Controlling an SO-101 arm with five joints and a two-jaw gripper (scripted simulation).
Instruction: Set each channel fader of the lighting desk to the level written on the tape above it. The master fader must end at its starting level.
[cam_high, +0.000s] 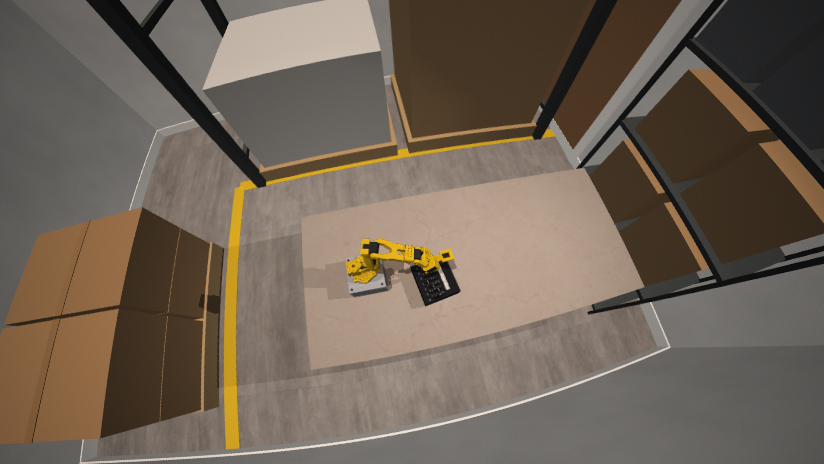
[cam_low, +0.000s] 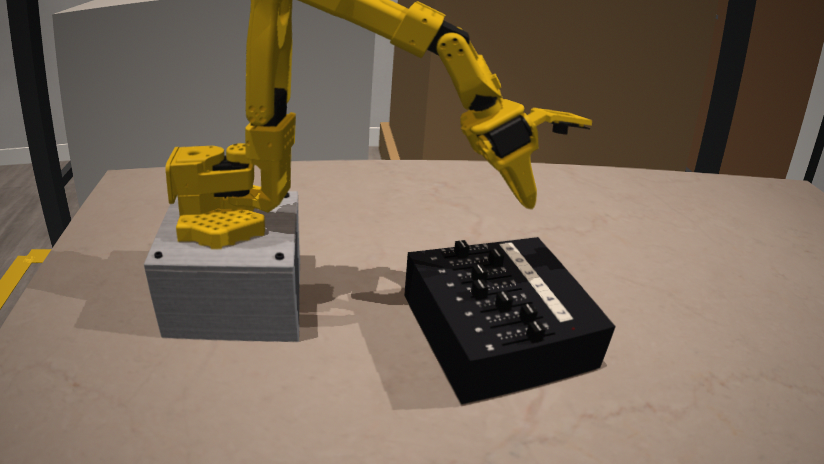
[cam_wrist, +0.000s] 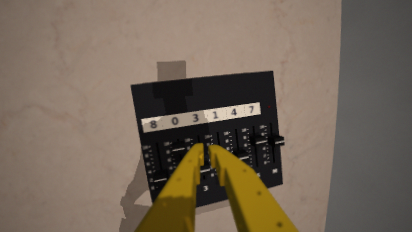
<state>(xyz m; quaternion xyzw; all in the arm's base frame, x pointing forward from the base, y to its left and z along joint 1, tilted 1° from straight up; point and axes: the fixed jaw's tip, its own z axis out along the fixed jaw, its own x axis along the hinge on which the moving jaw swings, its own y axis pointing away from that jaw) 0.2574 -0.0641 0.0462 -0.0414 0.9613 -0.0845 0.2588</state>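
The black lighting desk (cam_low: 507, 314) lies on the table right of the arm's base; it also shows in the overhead view (cam_high: 435, 283) and the wrist view (cam_wrist: 207, 135). A white tape strip (cam_wrist: 201, 116) reads 8, 0, 3, 1, 4, 7. Below it stand several fader knobs at different heights, with the rightmost fader (cam_wrist: 275, 140) a little above the middle of its slot. My gripper (cam_low: 525, 198) is slightly open and empty, pointing down, well above the far end of the desk. In the wrist view the fingertips overlap the middle faders and hide the knobs there.
The grey block (cam_low: 224, 282) that carries the arm's base stands left of the desk. Cardboard boxes (cam_high: 109, 322) and shelving racks (cam_high: 709, 190) surround the table, well away from the arm.
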